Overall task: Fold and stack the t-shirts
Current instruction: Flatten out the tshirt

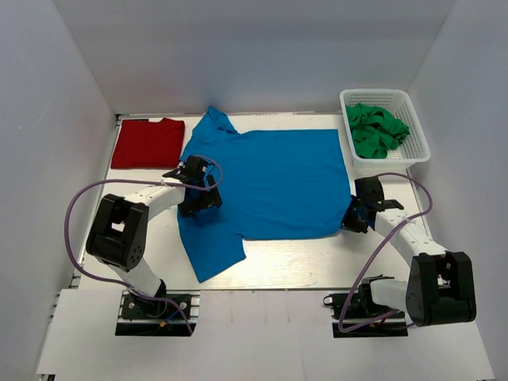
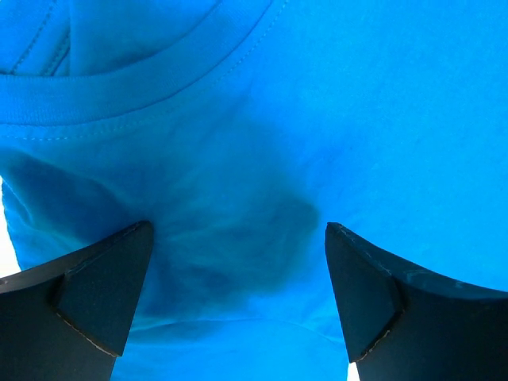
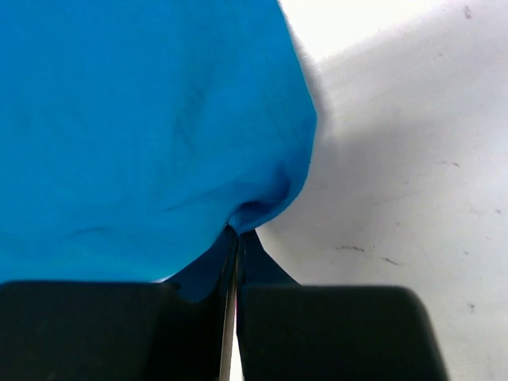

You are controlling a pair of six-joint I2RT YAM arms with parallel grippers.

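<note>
While the blue shirt [image 1: 270,178] lay spread across the middle of the surface [image 1: 286,266], your left tool [image 1: 198,192] sat over its left part, by the collar. Your left wrist view showed the two fingers [image 2: 95,294] standing wide apart at the bottom corners, with blue cloth and the collar band filling the frame between and above them. Whether they touched the cloth, you could not tell. Your right tool [image 1: 355,216] was at the shirt's lower right corner. In the right wrist view its fingers were pressed together with a fold of the blue edge pinched at their tips, and bare surface lay to the right. One sleeve pointed to the lower left of the top view, the other to the upper middle. The red shirt [image 1: 148,143] lay folded in the upper left, just beside the blue one. A white basket [image 1: 419,135] at the upper right held green cloth [image 1: 377,131].
</note>
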